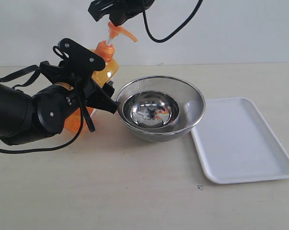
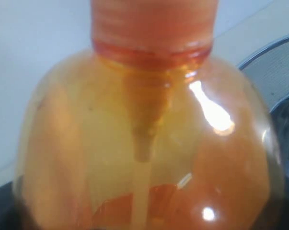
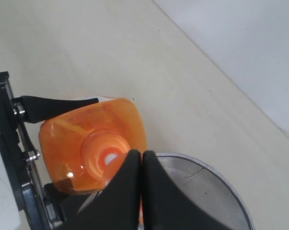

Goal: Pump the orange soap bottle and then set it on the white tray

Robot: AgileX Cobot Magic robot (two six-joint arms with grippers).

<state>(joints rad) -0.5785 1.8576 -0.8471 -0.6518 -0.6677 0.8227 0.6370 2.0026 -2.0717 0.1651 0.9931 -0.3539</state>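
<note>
The orange soap bottle (image 1: 107, 72) leans toward the steel bowl, and my left gripper (image 1: 109, 86) is shut on its body with one finger on each side. In the left wrist view the bottle (image 2: 144, 143) fills the picture, so the fingers are hidden there. My right gripper (image 1: 116, 22) is shut, with its closed tips right over the orange pump head (image 1: 119, 32). From the right wrist view, the shut right gripper (image 3: 142, 155) covers part of the pump head (image 3: 108, 165) on the bottle (image 3: 86, 134). The white tray (image 1: 240, 139) lies flat on the right.
A mesh strainer (image 1: 192, 103) with a steel bowl (image 1: 151, 110) inside stands between the bottle and the tray, its rim close to the left gripper's lower finger. The strainer (image 3: 206, 191) also shows in the right wrist view. A wall stands behind the beige table (image 1: 134, 191).
</note>
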